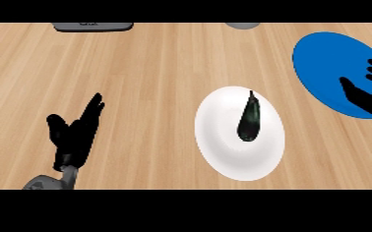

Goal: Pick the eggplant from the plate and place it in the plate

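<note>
Two plates on the worktop (160, 69): eggplant (249, 120) lies on the white plate (218, 137) at four o'clock; right hand (358, 94), state unclear, overlaps the blue plate (323, 64) at two; left hand (73, 132) open at eight; grey slab (92, 26) at eleven

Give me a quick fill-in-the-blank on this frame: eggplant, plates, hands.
1. The plate under the eggplant is ____.
2. The right hand shows over the second plate, which is ____.
3. The left hand, open at the view's lower left, holds ____.

Missing words: white; blue; nothing.
</note>
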`<state>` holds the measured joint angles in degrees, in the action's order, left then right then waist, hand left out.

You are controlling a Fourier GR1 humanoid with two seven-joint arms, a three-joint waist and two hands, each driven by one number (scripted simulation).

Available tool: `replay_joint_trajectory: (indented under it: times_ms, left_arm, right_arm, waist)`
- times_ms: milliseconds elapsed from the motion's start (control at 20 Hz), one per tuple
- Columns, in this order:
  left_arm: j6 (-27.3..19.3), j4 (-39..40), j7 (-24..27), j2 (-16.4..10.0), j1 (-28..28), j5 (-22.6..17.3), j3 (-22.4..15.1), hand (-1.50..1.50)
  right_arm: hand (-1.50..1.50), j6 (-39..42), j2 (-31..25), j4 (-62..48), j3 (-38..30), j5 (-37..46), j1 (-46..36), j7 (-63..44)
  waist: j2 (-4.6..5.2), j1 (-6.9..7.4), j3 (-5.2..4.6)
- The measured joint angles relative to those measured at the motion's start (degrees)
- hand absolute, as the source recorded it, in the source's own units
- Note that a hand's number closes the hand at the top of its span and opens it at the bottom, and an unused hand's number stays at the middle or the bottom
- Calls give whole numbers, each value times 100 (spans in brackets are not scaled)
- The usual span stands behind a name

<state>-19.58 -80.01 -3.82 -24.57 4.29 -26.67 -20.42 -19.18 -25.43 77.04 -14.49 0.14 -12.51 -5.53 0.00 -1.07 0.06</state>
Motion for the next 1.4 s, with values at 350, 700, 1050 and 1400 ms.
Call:
replay_joint_trajectory:
  times_ms: [350, 700, 1050, 1400]
  left_arm:
    - [196, -158, -49, 148, -199, 100, 38, 0]
    - [160, -106, -135, 259, -115, 215, 5, 0]
    - [192, -34, -150, 441, -52, 333, -9, 0]
    - [372, -83, -207, 494, -121, 432, 125, 0]
  right_arm:
    - [-150, -164, 115, 1217, 198, 321, 773, -455]
    - [-150, 1217, -802, 1651, 950, 478, 779, -1992]
    - [-150, 2055, -1044, 2072, 1694, 591, 52, -3784]
    - [-150, 2190, -502, 1849, 2309, 1117, -538, -4674]
  waist:
    - [-37, 52, 16]
    - [-37, 101, 9]
    - [-29, 146, 16]
    - [-28, 159, 26]
